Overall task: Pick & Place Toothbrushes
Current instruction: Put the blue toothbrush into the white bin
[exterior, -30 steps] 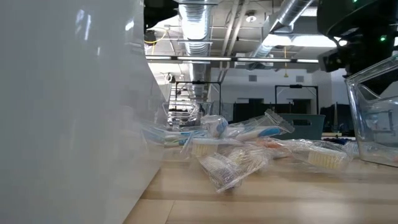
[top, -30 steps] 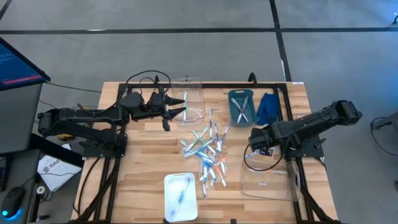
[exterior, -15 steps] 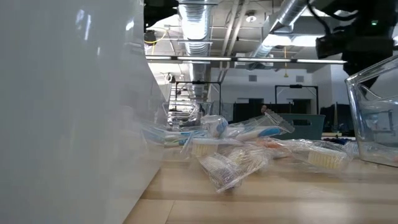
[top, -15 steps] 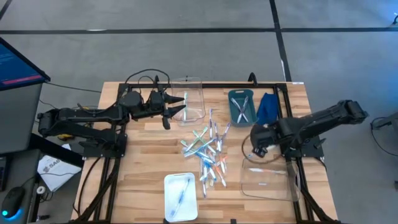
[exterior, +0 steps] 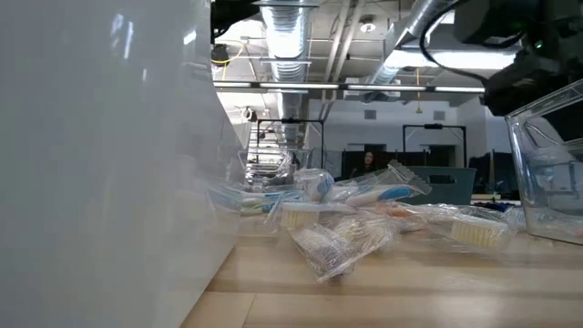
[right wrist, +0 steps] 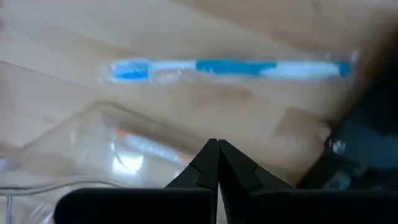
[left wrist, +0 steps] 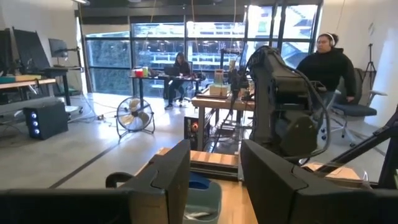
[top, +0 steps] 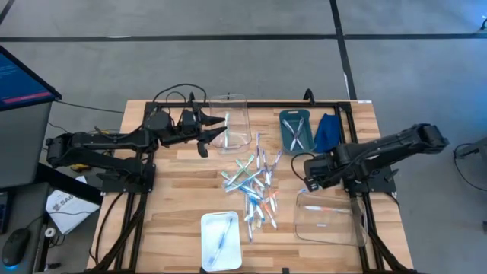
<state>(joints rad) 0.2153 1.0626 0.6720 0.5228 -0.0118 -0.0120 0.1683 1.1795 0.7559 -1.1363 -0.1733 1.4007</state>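
Right gripper moved back over clear bin, fingers pressed together, nothing held. No toothbrush just dropped. Toothbrushes pile waits. Left gripper spread, empty, unmoved.

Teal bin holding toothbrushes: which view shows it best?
The high view: the teal bin shows whole from above, beside the blue cloth. The left wrist view catches only its rim between the left gripper's fingers. The right wrist view misses it; the low view is unclear.

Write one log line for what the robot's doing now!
left gripper: open, by clear bin | right gripper: shut, empty | wrapped plastic toothbrushes: piled mid-table
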